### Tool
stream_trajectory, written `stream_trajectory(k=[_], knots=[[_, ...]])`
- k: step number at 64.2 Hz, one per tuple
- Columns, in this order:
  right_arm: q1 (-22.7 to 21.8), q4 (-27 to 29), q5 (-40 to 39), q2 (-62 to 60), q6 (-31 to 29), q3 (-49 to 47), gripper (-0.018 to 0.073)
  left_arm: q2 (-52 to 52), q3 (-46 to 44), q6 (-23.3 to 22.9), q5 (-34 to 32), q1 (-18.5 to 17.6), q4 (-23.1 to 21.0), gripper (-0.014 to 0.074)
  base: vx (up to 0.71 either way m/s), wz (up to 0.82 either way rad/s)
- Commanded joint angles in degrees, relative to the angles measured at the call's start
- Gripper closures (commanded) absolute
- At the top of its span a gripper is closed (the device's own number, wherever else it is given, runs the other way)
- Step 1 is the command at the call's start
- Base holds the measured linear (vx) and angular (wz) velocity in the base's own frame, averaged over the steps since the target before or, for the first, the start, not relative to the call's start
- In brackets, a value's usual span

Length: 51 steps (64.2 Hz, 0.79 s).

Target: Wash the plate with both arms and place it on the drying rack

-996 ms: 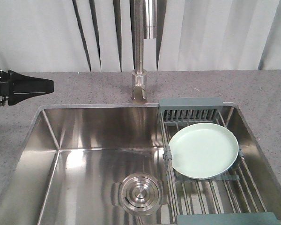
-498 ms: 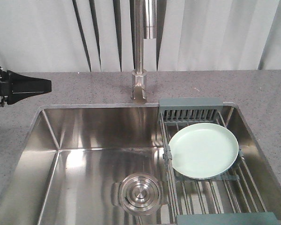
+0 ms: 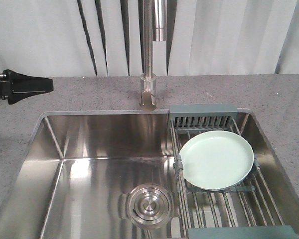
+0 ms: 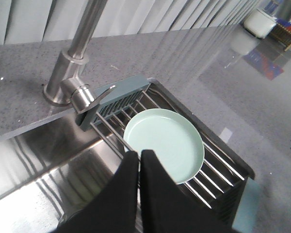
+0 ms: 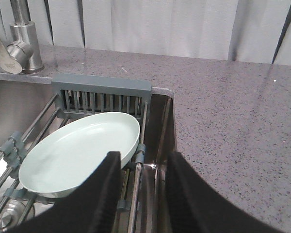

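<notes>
Front-facing view: steel sink (image 3: 89, 149) set in a speckled grey countertop (image 3: 279, 94), tall faucet (image 3: 149, 55) behind it at centre, pale curtain behind that. Drying rack (image 3: 214, 199) spans the right part of the basin, steel rods running front to back, grey-green end bar at the far edge. Plate (image 3: 217, 159), mint green, lies flat and upright on the rack toward its far end, touching the rods; nothing on it. Round steel drain (image 3: 148, 205) sits in the basin floor, left of the rack, near its edge. Left gripper (image 3: 45, 85) pokes in from the left edge, above the counter, well apart from the plate; it tapers to a single point with no gap visible. Left wrist view confirms: the two black fingers (image 4: 121, 194) are pressed together with only a thin seam between, holding nothing, hanging over the basin with the plate (image 4: 165, 143) beyond the tips. Right wrist view: right gripper (image 5: 144, 167) has its fingers spread with a clear gap, empty, positioned over the right sink edge beside the near rim of the plate (image 5: 77, 150); whether the left finger touches the rim cannot be told. Rack end bar (image 5: 102, 90) just behind the plate there.
</notes>
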Motion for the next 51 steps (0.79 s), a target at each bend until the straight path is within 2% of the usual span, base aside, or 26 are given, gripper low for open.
stream_trajectory(k=[1,10,20,34,51], knots=[[-0.2,-0.8,-4.4,0.4,-0.4,-1.6,0.0316,-0.7,-4.0,-0.2,3.2,-3.7,-3.1,0.0603,0.0,0.0],[-0.2,-0.8,-4.4,0.4,-0.4,-1.6,0.0316,3.4,-9.4,-0.2,3.0,-11.3,-0.6,0.0603,0.0,0.0],[-0.2,-0.8,-4.4,0.4,-0.4,-1.6,0.0316,10.6,-16.4,-0.2,2.9,-17.0,-0.6,0.0603,0.0,0.0],[-0.2,-0.8,-4.4,0.4,-0.4,-1.6,0.0316,21.7,-27.0,-2.2,3.1,-22.1,-0.4,0.0603,0.0,0.0],[-0.2,-0.8,-4.4,0.4,-0.4,-1.6,0.0316,34.8,-40.5,-9.6,3.1,-25.8,5.4,0.0603,0.0,0.0]])
